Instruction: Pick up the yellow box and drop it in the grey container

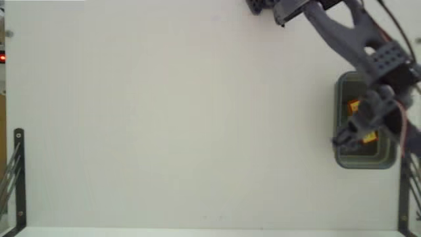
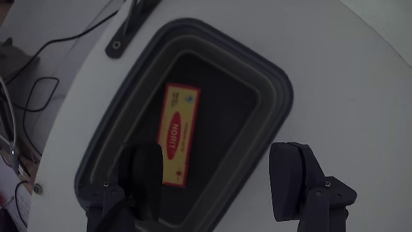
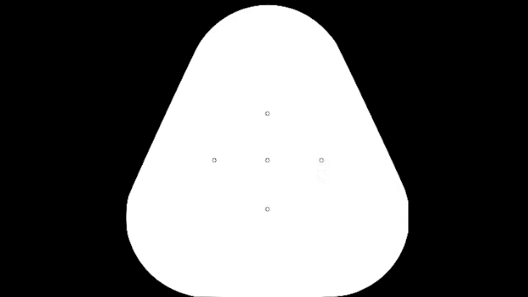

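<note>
In the wrist view the gripper point(image 2: 215, 187) is hanging spread wide and gripping nothing, the yellow box point(image 2: 177, 134) lying at its eleven o'clock flat inside the grey container point(image 2: 270, 77), long axis running twelve-to-six.

Fixed view looks straight down from high above my table point(image 1: 171, 131). My wrist view looks down at close range into the grey container point(image 2: 270, 77). Both views share that container point(image 1: 343, 157).

Wide bare table point(image 1: 171, 125) left of the grey container point(image 1: 342, 125); black brackets point(image 1: 18, 178) at its edges.
</note>
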{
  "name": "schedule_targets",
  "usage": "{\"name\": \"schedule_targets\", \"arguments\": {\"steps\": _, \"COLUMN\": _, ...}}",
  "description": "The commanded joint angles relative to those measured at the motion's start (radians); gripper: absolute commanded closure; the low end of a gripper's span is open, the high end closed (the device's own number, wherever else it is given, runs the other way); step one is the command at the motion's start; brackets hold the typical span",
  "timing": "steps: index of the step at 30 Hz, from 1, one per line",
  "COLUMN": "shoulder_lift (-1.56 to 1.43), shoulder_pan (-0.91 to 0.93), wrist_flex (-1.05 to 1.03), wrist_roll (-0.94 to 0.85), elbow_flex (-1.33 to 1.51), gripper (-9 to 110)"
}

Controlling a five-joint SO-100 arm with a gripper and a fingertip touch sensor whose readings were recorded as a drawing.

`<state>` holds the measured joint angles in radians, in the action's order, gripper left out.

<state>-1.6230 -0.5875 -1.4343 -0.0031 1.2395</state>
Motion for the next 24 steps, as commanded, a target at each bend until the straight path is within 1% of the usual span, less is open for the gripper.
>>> {"name": "schedule_targets", "arguments": {"steps": 1, "shoulder_lift": -0.115, "shoulder_pan": 0.021, "wrist_flex": 0.008, "wrist_roll": 0.003, "elbow_flex": 0.023, "gripper": -9}}
{"name": "schedule_targets", "arguments": {"steps": 24, "shoulder_lift": -0.411, "shoulder_pan": 0.247, "wrist_flex": 0.006, "wrist_roll": 0.003, "elbow_flex": 0.317, "gripper": -9}}
